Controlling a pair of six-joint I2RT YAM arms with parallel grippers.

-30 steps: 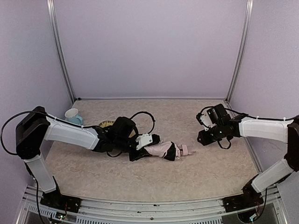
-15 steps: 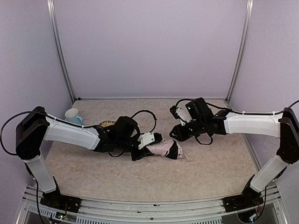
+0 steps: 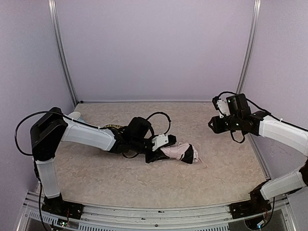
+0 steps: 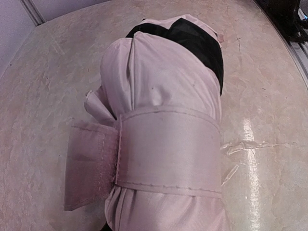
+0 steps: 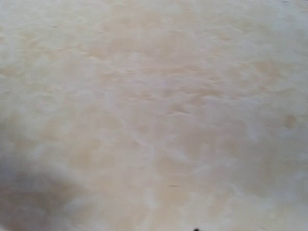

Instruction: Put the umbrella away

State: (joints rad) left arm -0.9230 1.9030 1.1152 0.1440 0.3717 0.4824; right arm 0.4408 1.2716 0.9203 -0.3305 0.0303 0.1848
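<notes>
The folded umbrella (image 3: 179, 152) is held low over the marbled table (image 3: 216, 173) near its middle, its pink closure strap (image 4: 168, 149) wrapped around the bundled fabric. The left gripper (image 3: 155, 153) clamps the umbrella's left end. The right gripper (image 3: 213, 125) hangs well apart over the table's right side, and its jaws stand open, though I cannot tell how wide.
</notes>
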